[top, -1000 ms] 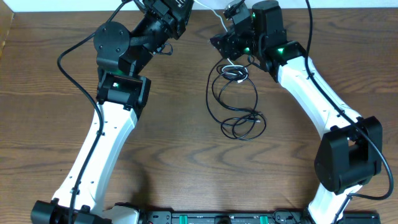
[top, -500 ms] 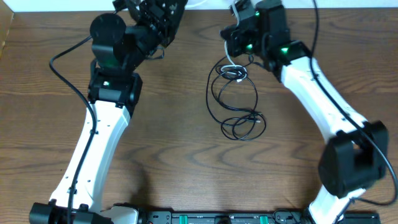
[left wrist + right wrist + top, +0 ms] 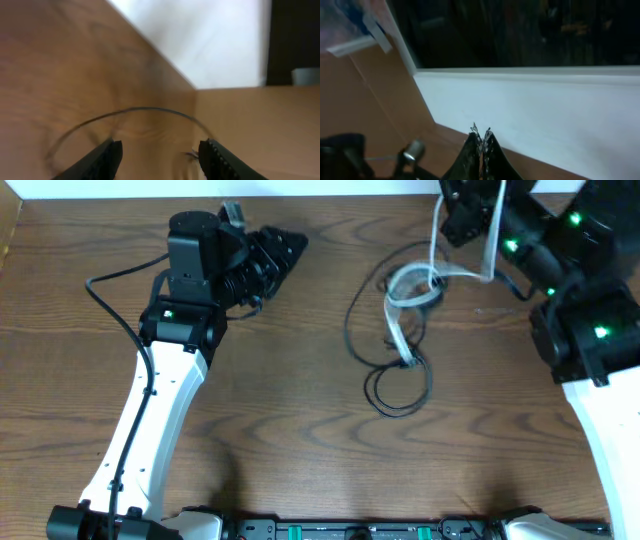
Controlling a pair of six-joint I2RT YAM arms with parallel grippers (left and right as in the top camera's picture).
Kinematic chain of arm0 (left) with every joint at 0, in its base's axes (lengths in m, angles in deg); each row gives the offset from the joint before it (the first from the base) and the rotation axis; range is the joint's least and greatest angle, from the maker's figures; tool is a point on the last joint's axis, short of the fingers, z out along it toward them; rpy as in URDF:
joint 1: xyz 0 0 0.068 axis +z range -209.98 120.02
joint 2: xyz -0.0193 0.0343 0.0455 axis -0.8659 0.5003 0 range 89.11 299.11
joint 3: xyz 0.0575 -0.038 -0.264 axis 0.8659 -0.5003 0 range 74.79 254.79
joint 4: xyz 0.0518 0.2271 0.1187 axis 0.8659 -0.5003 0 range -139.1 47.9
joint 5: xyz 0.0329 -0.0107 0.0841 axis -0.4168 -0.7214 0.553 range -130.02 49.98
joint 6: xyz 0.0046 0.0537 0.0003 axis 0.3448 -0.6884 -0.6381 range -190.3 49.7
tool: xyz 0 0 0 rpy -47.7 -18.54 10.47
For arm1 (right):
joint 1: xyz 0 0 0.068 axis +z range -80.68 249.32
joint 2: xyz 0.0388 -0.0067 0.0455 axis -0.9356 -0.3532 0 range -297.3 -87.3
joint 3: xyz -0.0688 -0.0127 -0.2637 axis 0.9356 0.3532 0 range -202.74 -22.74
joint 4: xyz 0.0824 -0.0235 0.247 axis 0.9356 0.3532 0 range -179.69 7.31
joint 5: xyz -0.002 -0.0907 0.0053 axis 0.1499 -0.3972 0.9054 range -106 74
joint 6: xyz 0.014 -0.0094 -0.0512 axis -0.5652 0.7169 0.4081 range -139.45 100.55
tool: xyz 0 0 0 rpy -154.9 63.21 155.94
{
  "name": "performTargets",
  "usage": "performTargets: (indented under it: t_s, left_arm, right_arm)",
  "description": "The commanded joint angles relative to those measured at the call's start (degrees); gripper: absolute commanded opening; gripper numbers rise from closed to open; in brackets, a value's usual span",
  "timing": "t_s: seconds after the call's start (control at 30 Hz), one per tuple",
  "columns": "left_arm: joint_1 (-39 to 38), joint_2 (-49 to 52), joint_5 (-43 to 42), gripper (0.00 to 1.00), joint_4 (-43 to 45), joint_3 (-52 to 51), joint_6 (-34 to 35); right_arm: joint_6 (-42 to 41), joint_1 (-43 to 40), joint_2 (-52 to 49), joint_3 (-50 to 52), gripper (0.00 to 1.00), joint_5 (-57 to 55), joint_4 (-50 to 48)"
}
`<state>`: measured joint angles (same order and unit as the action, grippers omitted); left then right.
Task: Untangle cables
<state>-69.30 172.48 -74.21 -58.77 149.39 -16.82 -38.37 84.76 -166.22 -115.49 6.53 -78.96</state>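
Observation:
The white cable hangs in a loop above the table, and its strand rises to my right gripper, which is raised high at the back right. The right wrist view shows that gripper with its jaws pressed together; the cable itself is hidden there. The lower end of the white cable still runs into the black cables, which lie coiled on the wood. My left gripper is at the back left, well apart from the tangle. Its fingers stand open with nothing between them, and a black cable arc lies ahead.
The wooden table ends at a white wall strip along the back. A black rail runs along the front edge. A tan board stands to the right in the left wrist view.
My right gripper closed and rose to the right, lifting the white cable off the pile and dragging the black loops with it. My left gripper opened and swung forward from the back edge.

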Motion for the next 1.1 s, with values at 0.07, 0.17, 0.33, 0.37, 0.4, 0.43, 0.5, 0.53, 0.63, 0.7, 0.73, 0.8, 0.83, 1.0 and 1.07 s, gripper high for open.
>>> performTargets:
  t_s: [0.07,0.17,0.33,0.37,0.4,0.43,0.5,0.53,0.63,0.7,0.73,0.8,0.83,1.0,1.07]
  left_arm:
    - [-0.15,-0.96,-0.33,0.56,-6.58,0.74,-7.39]
    - [-0.90,-0.96,-0.50,0.63,-8.44,0.72,-7.39]
    - [-2.43,-0.96,-6.43,0.71,-8.59,0.72,-7.37]
    - [-2.75,-0.96,-6.67,0.71,-8.61,0.72,-7.37]
    - [-3.06,-0.96,-6.69,0.71,-8.66,0.72,-7.39]
    - [-3.30,-0.94,-6.49,0.70,-8.61,0.72,-7.37]
    - [-3.96,-0.79,-4.02,0.65,-8.37,0.70,-6.69]
    - [-4.26,-0.68,-2.27,0.64,-8.31,0.70,-6.21]
    - [-5.29,0.02,3.34,0.63,-7.87,0.68,-3.91]
    - [-6.08,1.14,3.87,0.62,-6.29,0.68,-0.90]
    - [-6.40,1.55,3.48,0.63,-5.49,0.68,-0.02]
    - [-7.34,2.49,3.15,0.63,-4.42,0.68,1.44]
    - [-7.87,2.93,3.19,0.63,-4.22,0.68,1.73]
    - [-10.01,4.83,3.17,0.58,-4.33,0.68,1.73]
    - [-10.73,5.44,3.21,0.57,-5.31,0.68,1.73]
  right_arm:
    - [-2.80,0.20,-2.69,0.07,0.01,-0.11,1.05]
    - [-6.40,0.20,-4.17,0.07,0.01,0.20,0.02]
    - [-9.60,0.46,-5.11,0.07,0.01,2.58,-4.09]
    - [-9.57,0.61,-5.11,0.07,0.01,2.51,-4.09]
    - [-9.57,0.63,-5.11,0.07,0.01,2.56,-4.09]
    - [-9.62,0.72,-5.11,0.07,0.01,3.08,-4.09]
    - [-9.81,0.96,-5.11,0.07,0.01,5.51,-4.59]
    - [-9.81,1.27,-5.11,0.07,0.01,6.56,-5.03]
    - [-9.81,2.82,-5.11,0.07,0.01,8.02,-6.64]
    - [-9.79,4.15,-5.11,0.07,0.01,8.02,-6.91]
    - [-9.79,4.61,-5.11,0.07,0.01,8.00,-6.91]
    - [-9.77,5.62,-5.11,0.07,0.01,8.00,-6.88]
    - [-9.75,5.90,-5.11,0.07,0.01,8.00,-6.88]
    - [-9.49,6.14,-5.11,0.07,0.01,7.96,-6.88]
    - [-8.96,6.14,-5.11,0.07,0.01,7.78,-7.04]
